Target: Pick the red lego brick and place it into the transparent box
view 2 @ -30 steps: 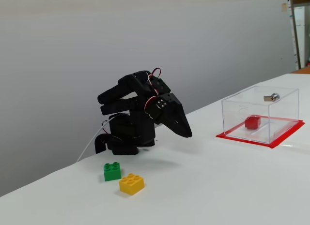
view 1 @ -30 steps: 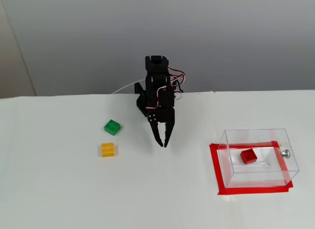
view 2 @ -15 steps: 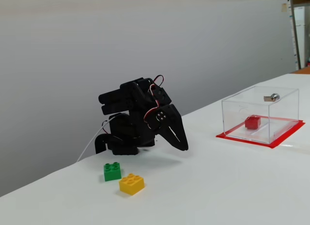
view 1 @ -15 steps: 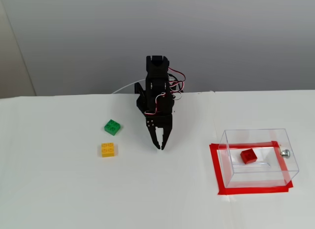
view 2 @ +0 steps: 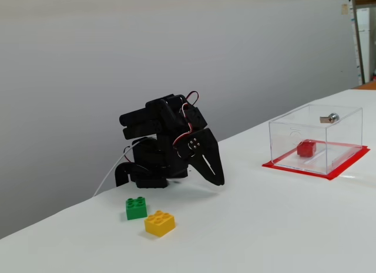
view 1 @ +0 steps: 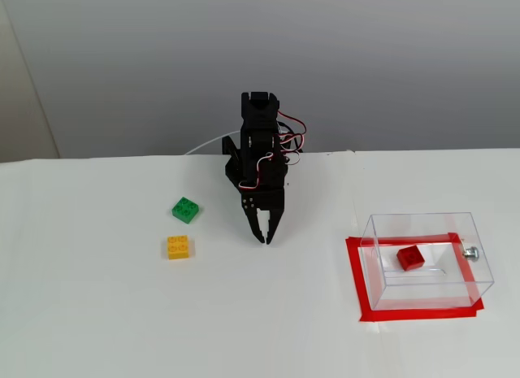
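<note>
Green and yellow come first on the left: a green brick (view 1: 186,210) and, just nearer the camera, a yellow brick (view 1: 178,247) are seen lying loose on the white worktop (view 1: 97,313), neither touched. Both are also seen in the low side view, green brick (view 2: 136,208) behind yellow brick (view 2: 160,223).

In the middle, the black arm is folded low over its base, with the claw (view 1: 263,239) pointed down at the worktop, pressed together and nothing held between the tips. The same is shown in the side view, claw (view 2: 218,182) empty and close above the surface.

On the right, the transparent box (view 1: 479,268) is set inside a red tape frame (view 1: 354,280). The red lego brick (view 1: 410,258) is seen resting on the box floor, well apart from the claw.

The placing is judged done; only the arm's return to rest seems left.
</note>
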### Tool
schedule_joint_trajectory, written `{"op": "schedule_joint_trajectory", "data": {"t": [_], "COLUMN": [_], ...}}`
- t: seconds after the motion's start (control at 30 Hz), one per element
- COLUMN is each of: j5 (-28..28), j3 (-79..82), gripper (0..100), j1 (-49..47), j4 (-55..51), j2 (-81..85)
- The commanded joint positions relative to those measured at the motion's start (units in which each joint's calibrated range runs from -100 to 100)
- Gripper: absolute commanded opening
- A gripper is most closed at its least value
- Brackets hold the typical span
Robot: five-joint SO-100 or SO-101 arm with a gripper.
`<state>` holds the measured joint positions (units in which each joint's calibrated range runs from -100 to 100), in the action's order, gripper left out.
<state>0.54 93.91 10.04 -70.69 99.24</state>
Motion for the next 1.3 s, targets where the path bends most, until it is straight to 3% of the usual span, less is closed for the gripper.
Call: {"op": "schedule_joint_trajectory", "data": {"t": [0.0,1.27], "j5": [-0.12,0.14], "j3": [-1.96,-2.05], "gripper": [1,1], "j1": [-1.95,-2.83], "j4": [-3.98,-3.98], "j2": [0.59,0.51]}}
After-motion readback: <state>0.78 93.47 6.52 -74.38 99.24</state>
